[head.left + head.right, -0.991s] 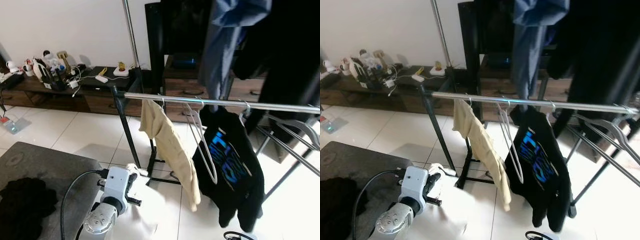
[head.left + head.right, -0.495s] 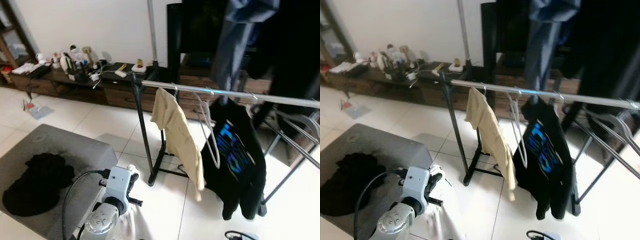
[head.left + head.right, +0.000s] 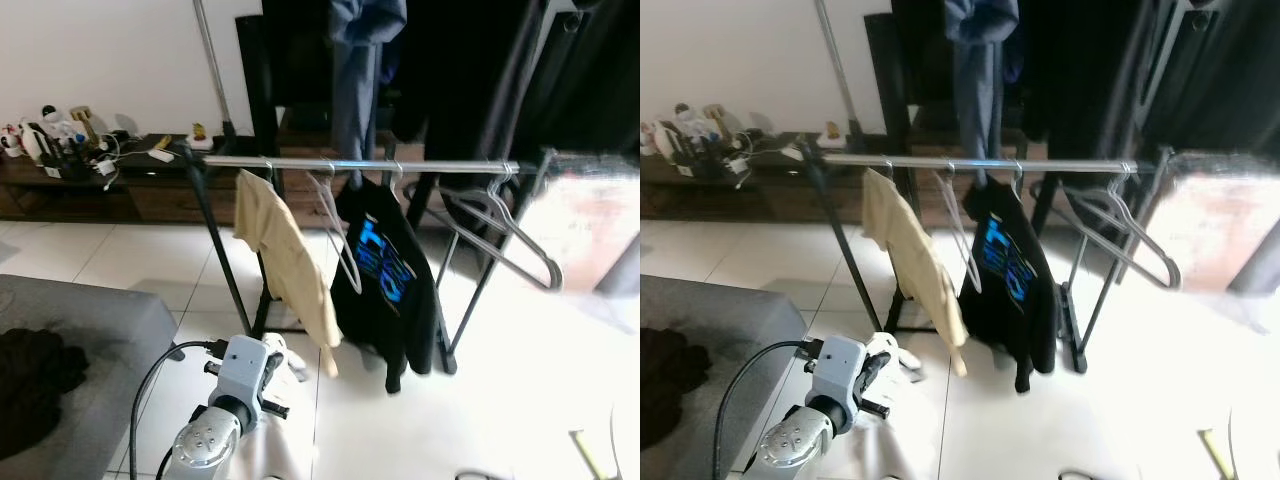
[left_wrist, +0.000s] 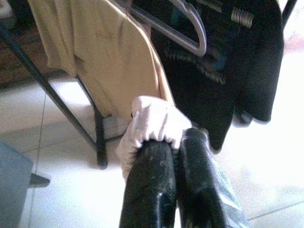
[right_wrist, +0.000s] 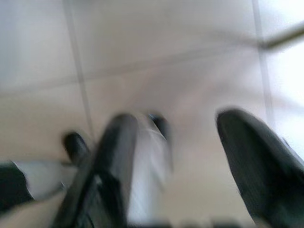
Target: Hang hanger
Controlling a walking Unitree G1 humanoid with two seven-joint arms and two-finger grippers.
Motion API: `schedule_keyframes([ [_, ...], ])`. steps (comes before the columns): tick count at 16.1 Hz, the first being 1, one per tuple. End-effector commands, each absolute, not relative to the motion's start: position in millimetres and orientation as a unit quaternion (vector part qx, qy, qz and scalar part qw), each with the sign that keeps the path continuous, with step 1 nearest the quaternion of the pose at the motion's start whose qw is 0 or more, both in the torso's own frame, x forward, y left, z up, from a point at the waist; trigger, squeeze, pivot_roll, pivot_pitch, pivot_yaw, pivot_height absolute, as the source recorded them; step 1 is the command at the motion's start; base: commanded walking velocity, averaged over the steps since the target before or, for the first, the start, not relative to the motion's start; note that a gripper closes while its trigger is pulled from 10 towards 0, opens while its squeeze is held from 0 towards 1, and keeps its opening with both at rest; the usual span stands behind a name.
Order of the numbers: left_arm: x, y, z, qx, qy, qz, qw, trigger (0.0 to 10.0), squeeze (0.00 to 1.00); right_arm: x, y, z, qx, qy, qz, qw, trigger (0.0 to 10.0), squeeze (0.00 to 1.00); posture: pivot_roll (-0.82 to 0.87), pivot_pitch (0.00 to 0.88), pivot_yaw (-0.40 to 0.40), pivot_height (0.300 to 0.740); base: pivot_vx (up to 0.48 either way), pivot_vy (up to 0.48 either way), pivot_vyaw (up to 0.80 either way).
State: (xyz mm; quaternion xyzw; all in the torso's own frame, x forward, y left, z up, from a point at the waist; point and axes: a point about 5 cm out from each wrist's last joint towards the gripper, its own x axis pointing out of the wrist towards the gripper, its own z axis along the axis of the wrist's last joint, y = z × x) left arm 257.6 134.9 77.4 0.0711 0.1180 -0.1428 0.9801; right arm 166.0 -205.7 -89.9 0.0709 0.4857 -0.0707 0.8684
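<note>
Now my view has swung right, whole rail (image 3: 360, 163) shows | left fingers (image 4: 172, 142) pinch white cloth (image 4: 154, 124) low by tan shirt (image 3: 285, 258) | right fingers (image 5: 178, 142) spread over floor | free spot past empty hanger (image 3: 335, 225), so I lift next.

- Strong light pours in at the right of both eye views. It washes the floor (image 3: 560, 380) there almost pure white.
- The dark clothes (image 3: 470, 60) at the top are so black that no folds show.
- The left wrist view is fairly sharp, with white glare at its lower right.
- The right wrist view is very blurry and smeared all over.
</note>
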Motion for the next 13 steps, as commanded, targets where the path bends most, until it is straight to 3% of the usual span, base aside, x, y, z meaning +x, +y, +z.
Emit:
schedule_keyframes([
  [1, 258.6, 134.9, 80.1, 0.079, 0.116, -0.144, 0.98, 10.0, 0.0, 168.1, -202.6, -89.4, 0.075, 0.48, -0.068, 0.871, 10.0, 0.0, -0.08, 0.091, 0.04, 0.74, 0.0, 0.0, 0.0],
  [5, 272.6, 125.5, 87.0, 0.083, 0.118, -0.15, 0.978, 10.0, 0.0, 200.4, -199.4, -73.7, 0.059, 0.437, -0.03, 0.897, 10.0, 0.0, -0.09, 0.106, 0.042, 0.74, 0.0, 0.0, 0.0],
  [6, 277.5, 121.3, 86.0, 0.085, 0.126, -0.15, 0.977, 10.0, 0.0, 220.1, -193.7, -63.2, 0.055, 0.417, -0.004, 0.907, 10.0, 0.0, -0.1, 0.112, 0.041, 0.74, 0.0, 0.0, 0.0],
  [10, 288.2, 112.3, 83.8, 0.083, 0.145, -0.145, 0.975, 10.0, 0.0, 248.4, -165.9, -46.6, 0.025, 0.399, 0.111, 0.91, 10.0, 0.0, -0.12, 0.123, 0.039, 0.74, 0.0, 0.0, 0.0],
  [13, 295.5, 106.1, 83.0, 0.078, 0.162, -0.137, 0.974, 10.0, 0.0, 263.3, -151.6, -36.3, 0.052, 0.383, 0.126, 0.913, 10.0, 0.0, -0.12, 0.129, 0.041, 0.74, 0.0, 0.0, 0.0],
])
